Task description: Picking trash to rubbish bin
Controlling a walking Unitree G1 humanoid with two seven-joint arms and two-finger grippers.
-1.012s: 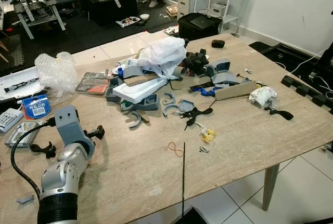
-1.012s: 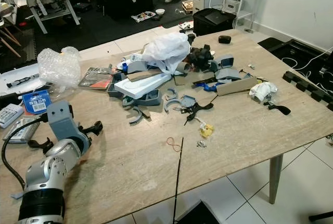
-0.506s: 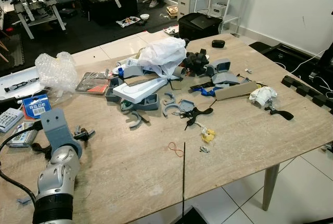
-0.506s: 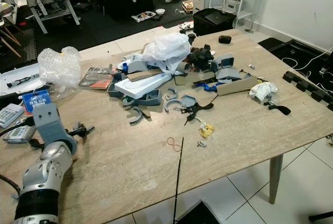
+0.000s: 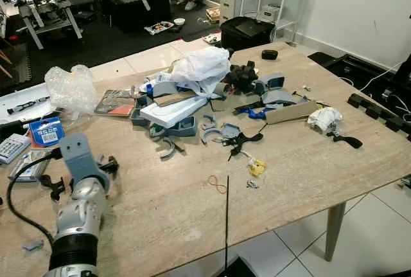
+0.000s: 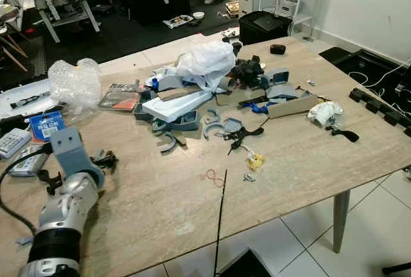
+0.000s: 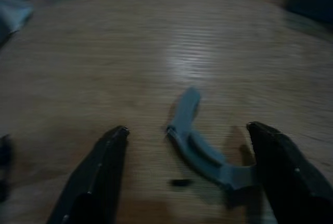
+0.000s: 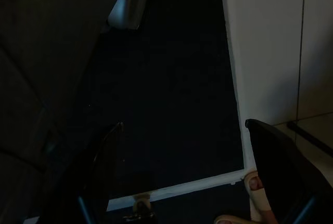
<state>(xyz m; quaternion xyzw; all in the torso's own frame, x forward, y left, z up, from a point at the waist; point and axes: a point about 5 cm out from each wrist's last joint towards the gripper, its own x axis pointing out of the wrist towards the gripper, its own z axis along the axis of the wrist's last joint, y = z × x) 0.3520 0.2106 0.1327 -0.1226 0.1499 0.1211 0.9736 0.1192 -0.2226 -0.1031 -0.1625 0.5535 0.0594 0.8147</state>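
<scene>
While hovering low over the left end of the counter (image 5: 192, 219), hold the left pincer (image 5: 78, 175) steady. Spread wide right now, both black fingers, with nothing held. Just ahead between them, flat on the counter, a small grey curved piece (image 7: 200, 154), likely the trash to pick. Looks to be touching or nearly touching one finger and well apart from the other, so slide sideways a bit first to get it in the middle. Then go straight down till both tips touch the top; close slowly across the thin part. Do not push hard, or the piece may skid or flip away. Lift only when gripped tight, then carry to the bin.

Right pincer (image 8: 184, 125) hanging idle in a dark place, fingers open too, empty.

Grey piece: probably hard plastic, thin, bent like a hook, smooth; tricky to pinch because so flat. Tiny black speck beside it; too small to name. Counter: pale, wood-look, fine lines along it, smooth and a bit shiny, so slippery for little bits.

Further along, a big messy heap: a puffy white plastic bag (image 5: 202, 68), soft and crinkly; more grey curved parts; a clear lump of bubble wrap (image 5: 69, 87), squashy; a scrunched white paper ball (image 5: 323, 118); a thin orange rubber band (image 5: 217, 184), stretchy and floppy.
</scene>
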